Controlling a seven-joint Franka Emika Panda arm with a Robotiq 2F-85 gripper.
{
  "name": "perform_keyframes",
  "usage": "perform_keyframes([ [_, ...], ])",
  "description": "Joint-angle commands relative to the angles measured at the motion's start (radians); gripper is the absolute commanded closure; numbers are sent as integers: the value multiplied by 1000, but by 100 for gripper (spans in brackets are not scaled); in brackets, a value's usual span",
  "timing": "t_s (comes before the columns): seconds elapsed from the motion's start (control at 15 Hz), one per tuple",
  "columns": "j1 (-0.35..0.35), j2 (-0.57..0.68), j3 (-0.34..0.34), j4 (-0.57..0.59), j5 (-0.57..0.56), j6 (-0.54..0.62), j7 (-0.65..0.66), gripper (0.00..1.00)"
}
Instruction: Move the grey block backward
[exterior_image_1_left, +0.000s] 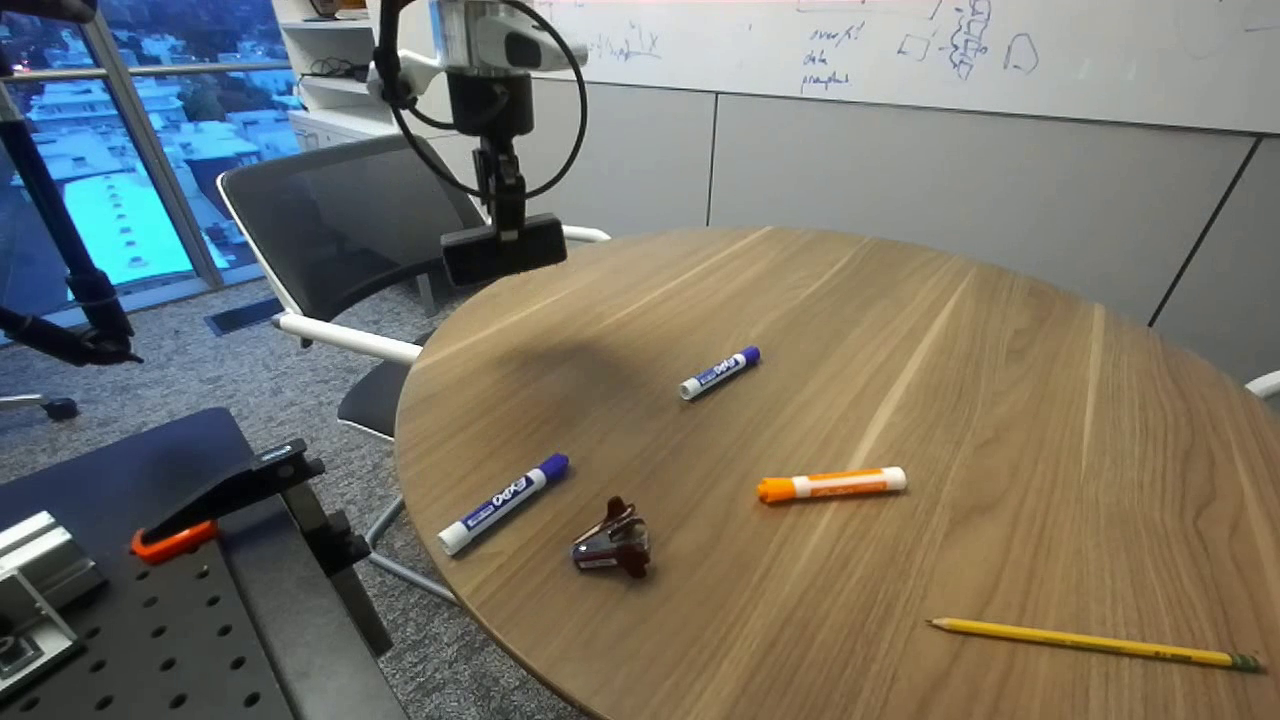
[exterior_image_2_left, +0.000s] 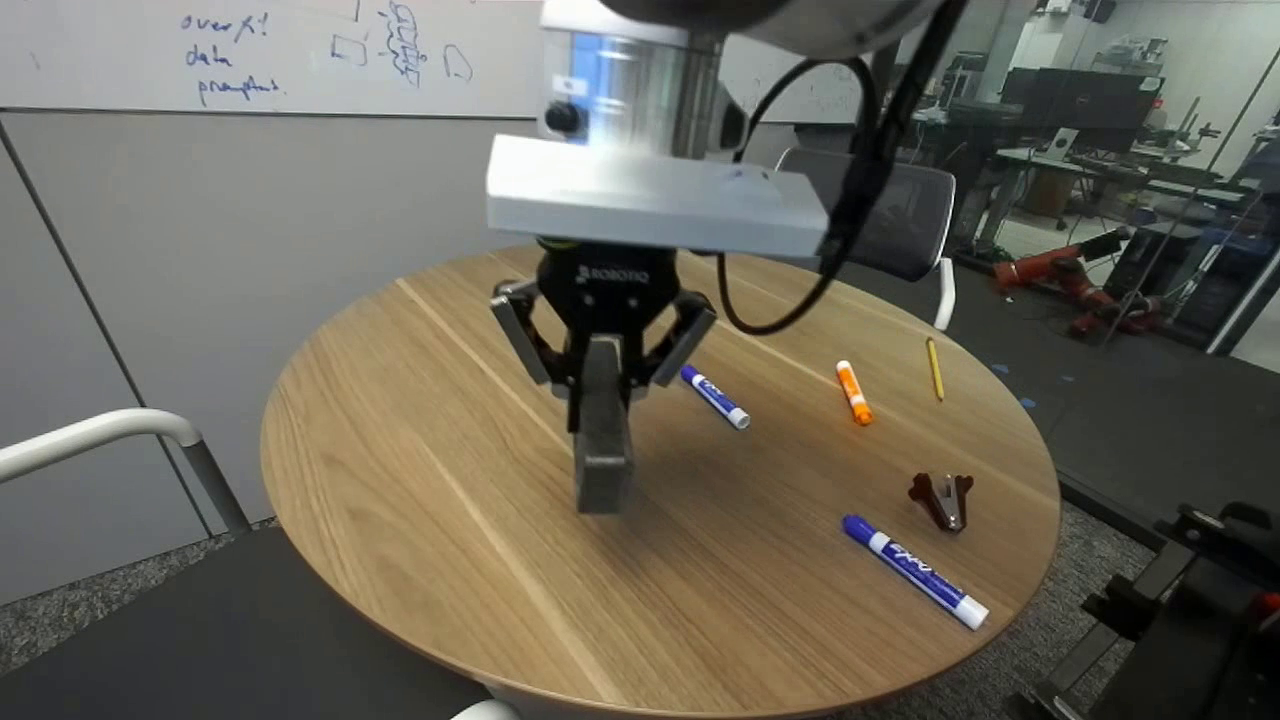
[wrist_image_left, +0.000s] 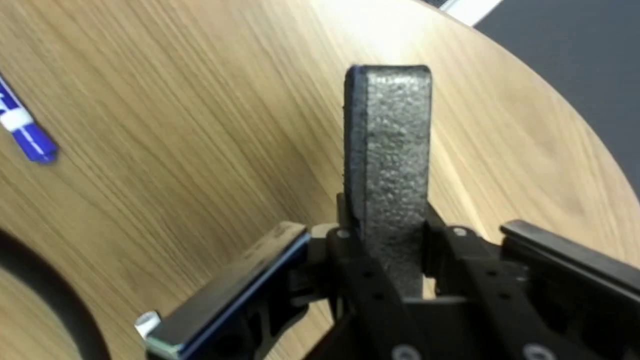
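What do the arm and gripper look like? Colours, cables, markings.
The arm is white and silver, with a pale rectangular bar mounted above the gripper. A black cable loops alongside. The gripper is black, marked ROBOTIQ in pale lettering, with black jointed fingers.

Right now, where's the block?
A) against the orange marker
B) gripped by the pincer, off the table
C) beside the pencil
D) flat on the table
B: in the wrist view the pincer grips the block, which hangs above the table in an exterior view.
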Motion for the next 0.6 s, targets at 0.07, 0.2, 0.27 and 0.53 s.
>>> perform_keyframes([
  [0.07,35,184,-31,305,23,-71,146,93],
  [0.2,39,268,-41,406,20,-78,201,93],
  [0.27,38,313,-45,455,20,-78,221,93],
  [0.53,35,484,-51,638,28,-112,292,93],
])
